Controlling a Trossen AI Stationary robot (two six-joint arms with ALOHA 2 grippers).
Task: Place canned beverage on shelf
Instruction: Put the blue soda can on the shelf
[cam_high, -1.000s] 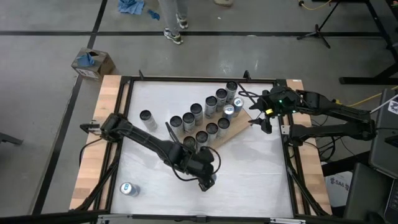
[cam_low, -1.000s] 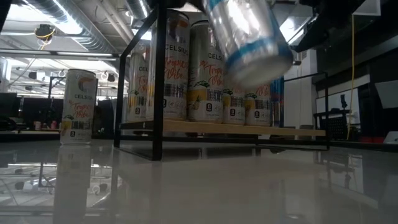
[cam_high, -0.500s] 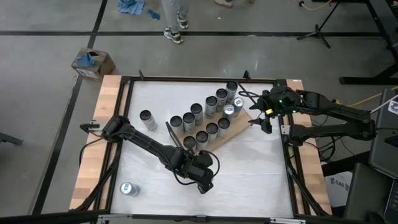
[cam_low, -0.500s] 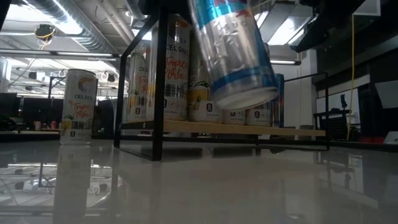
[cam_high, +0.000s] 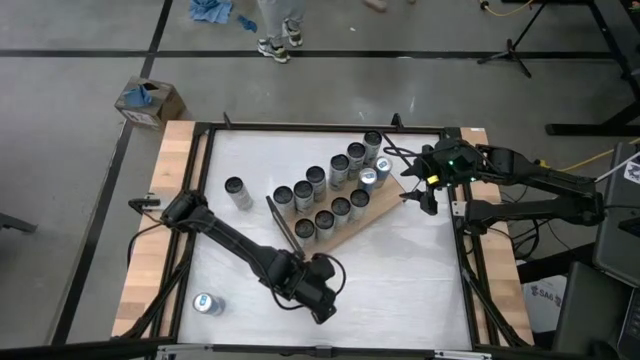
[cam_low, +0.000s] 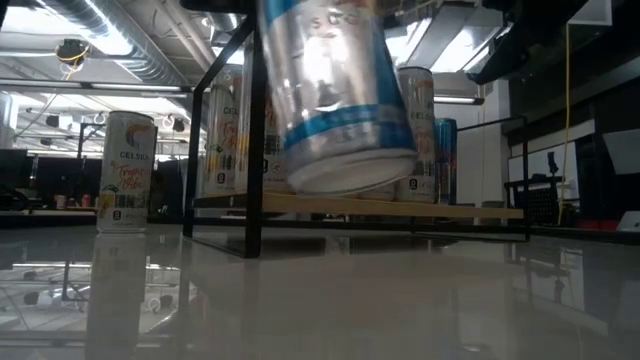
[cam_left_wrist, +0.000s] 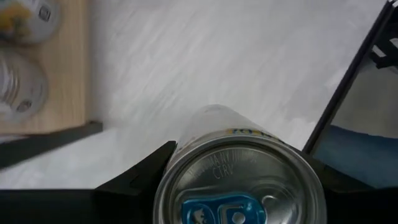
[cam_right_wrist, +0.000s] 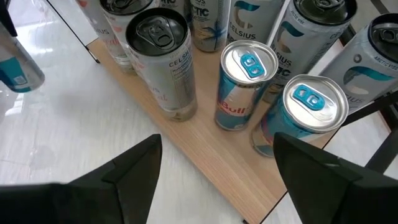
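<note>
My left gripper (cam_high: 322, 296) hangs over the table's near middle, in front of the shelf, shut on a silver can with a blue band (cam_low: 335, 100). The can's top with a blue tab (cam_left_wrist: 239, 186) shows at the bottom middle of the left wrist view. The shelf (cam_high: 378, 214) is a light wood board lying aslant at the far middle, with a dark panel (cam_high: 283, 222) at its left end. Several cans stand on it. My right gripper (cam_high: 424, 198) waits open above the shelf's right end, with nothing between its fingers (cam_right_wrist: 127, 177). My left gripper pinches the can's side wall just under the top rim (cam_left_wrist: 179, 157), one finger (cam_left_wrist: 140, 180) on each side. The fingers slant down from above. The can hangs below them, its top up and slightly tilted, lifted clear of the table.
One can (cam_high: 237, 190) stands alone on the table left of the shelf, and it also shows at the left in the low view (cam_low: 125, 170). Another can (cam_high: 207, 304) stands near the front left corner. Black frame rails (cam_high: 200, 230) border the white table top.
My left gripper has gone toward the table's near edge and a little down with the can. The can, tipped over before, now hangs closer to upright.
</note>
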